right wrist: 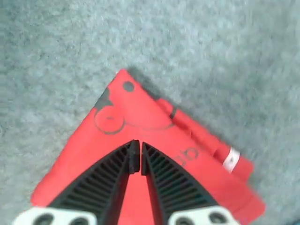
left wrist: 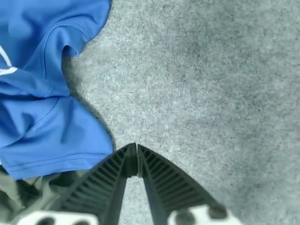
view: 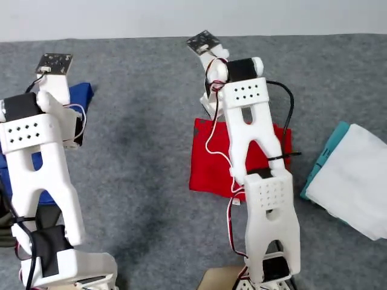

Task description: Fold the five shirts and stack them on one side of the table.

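Note:
A folded red shirt (view: 208,163) lies in the middle of the grey table, and my right arm (view: 251,127) stretches over it. My right gripper (right wrist: 137,149) is shut and holds nothing; it hangs over the red shirt (right wrist: 140,122) close to one corner. At the left edge lies a crumpled blue shirt (view: 83,96) under my left arm (view: 36,145). My left gripper (left wrist: 137,153) is shut and empty, over bare carpet just beside the blue shirt (left wrist: 42,126). At the right edge a folded white shirt (view: 357,178) rests on a teal one (view: 326,154).
A dark olive cloth (left wrist: 18,199) pokes out from under the blue shirt near my left gripper. Grey carpet (view: 139,139) covers the table between the two arms. A pale wall runs along the far edge.

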Tool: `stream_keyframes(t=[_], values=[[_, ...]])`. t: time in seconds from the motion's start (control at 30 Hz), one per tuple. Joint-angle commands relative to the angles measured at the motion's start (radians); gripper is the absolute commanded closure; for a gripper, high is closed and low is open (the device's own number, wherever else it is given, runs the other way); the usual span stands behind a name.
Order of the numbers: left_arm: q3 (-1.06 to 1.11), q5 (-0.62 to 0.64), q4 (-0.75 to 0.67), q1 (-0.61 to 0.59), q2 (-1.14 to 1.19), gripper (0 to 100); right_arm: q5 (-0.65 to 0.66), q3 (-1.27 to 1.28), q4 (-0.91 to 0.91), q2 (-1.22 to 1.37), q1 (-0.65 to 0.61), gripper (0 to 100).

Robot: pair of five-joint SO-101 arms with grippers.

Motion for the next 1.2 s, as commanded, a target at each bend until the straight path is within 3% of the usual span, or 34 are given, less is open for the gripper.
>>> stream_keyframes(t=[0.0,0.13,0.3,0.53,0.7,0.97,1.17], values=[[-0.007,0.04,0.028,-0.041,-0.049,99,-0.081,0.092,0.041,-0.108,0.058,97.9],[-0.005,0.058,0.028,-0.064,-0.049,99,-0.166,0.112,0.041,-0.105,0.137,96.5],[-0.005,0.058,0.028,-0.066,-0.048,99,-0.302,0.114,0.041,-0.102,0.255,86.0],[-0.005,0.057,0.028,-0.064,-0.038,99,-0.301,0.109,0.01,0.024,0.4,83.9],[-0.002,0.055,0.026,-0.06,-0.037,99,-0.308,0.087,0.005,0.117,0.415,77.7],[0.085,0.054,0.021,-0.06,-0.037,99,-0.311,0.012,0.004,0.191,0.378,78.5],[0.122,0.055,-0.003,-0.06,-0.038,99,-0.311,-0.058,0.004,0.225,0.371,97.5]])
